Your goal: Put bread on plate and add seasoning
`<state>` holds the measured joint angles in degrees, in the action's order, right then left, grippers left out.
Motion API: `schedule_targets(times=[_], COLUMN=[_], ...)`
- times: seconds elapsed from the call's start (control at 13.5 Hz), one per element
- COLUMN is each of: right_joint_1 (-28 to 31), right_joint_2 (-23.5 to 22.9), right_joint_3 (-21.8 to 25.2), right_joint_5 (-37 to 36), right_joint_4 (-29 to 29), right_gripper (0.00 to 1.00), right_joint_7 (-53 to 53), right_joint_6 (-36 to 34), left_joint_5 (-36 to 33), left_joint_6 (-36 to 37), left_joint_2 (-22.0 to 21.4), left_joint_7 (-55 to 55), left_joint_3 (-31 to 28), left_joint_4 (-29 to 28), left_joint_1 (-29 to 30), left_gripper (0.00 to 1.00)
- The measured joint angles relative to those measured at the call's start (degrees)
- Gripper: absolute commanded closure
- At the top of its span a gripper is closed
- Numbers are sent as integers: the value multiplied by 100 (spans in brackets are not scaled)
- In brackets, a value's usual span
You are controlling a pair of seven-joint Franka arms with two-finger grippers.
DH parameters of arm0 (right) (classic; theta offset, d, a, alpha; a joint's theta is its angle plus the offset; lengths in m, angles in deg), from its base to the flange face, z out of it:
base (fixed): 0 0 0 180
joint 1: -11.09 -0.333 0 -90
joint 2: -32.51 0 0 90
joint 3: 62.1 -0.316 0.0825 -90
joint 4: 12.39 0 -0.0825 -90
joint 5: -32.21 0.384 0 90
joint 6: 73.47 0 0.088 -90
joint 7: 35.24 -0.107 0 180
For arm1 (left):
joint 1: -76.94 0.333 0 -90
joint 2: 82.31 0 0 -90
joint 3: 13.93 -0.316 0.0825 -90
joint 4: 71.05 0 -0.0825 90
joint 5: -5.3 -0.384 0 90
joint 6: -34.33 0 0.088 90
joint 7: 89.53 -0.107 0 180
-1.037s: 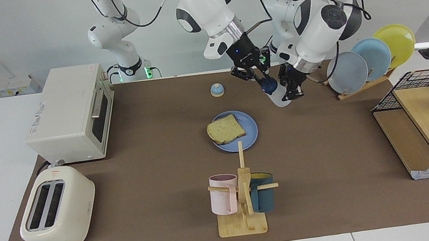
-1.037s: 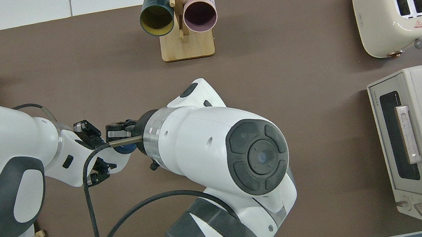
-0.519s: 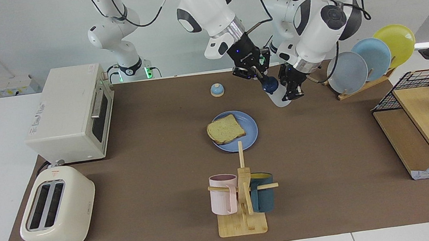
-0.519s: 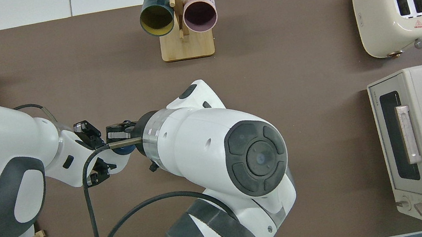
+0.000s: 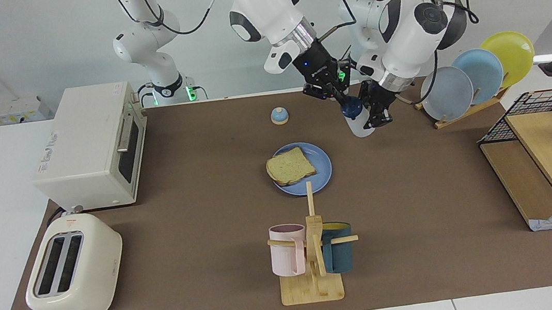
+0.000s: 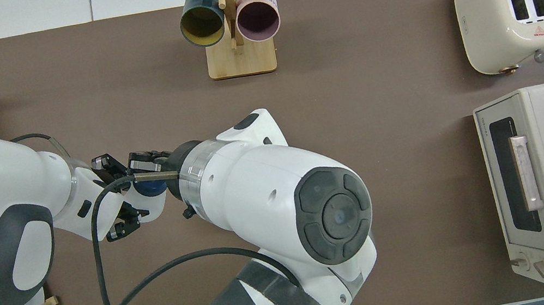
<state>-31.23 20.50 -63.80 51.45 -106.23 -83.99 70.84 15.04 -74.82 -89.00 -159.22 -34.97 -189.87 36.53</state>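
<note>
The bread [image 5: 290, 166] lies on the blue plate [image 5: 320, 170] in the middle of the table. My left gripper [image 5: 372, 111] is shut on the seasoning bottle [image 5: 360, 125] and holds it tilted in the air, over the table beside the plate toward the left arm's end. My right gripper [image 5: 341, 98] is at the bottle's dark blue cap [image 5: 351, 109]. In the overhead view the cap [image 6: 151, 188] shows between the left gripper [image 6: 120, 202] and the right gripper [image 6: 144, 165]. The right arm hides the bread and plate there.
A small blue bell [image 5: 279, 116] stands nearer to the robots than the plate. A mug rack [image 5: 313, 254] stands farther out. A toaster oven [image 5: 93, 144] and toaster [image 5: 73, 269] are at the right arm's end. A plate rack [image 5: 475, 75] and wire shelf [image 5: 546, 155] are at the left arm's end.
The right gripper has shifted slightly up and toward the left arm's end at the cap. The bottle in the left gripper has stayed in place.
</note>
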Motion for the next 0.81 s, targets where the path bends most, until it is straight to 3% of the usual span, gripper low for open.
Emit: schedule_targets(times=[0.81], right_joint_1=[-9], right_joint_2=[-29], right_joint_3=[-5], right_joint_5=[262], right_joint_4=[-96], right_gripper=[100], right_joint_7=[-281], right_joint_6=[384], left_joint_5=[-43], left_joint_6=[-32], left_joint_2=[-5], left_joint_7=[25], left_joint_3=[0], left_joint_4=[-7], left_joint_1=[0], left_gripper=[100])
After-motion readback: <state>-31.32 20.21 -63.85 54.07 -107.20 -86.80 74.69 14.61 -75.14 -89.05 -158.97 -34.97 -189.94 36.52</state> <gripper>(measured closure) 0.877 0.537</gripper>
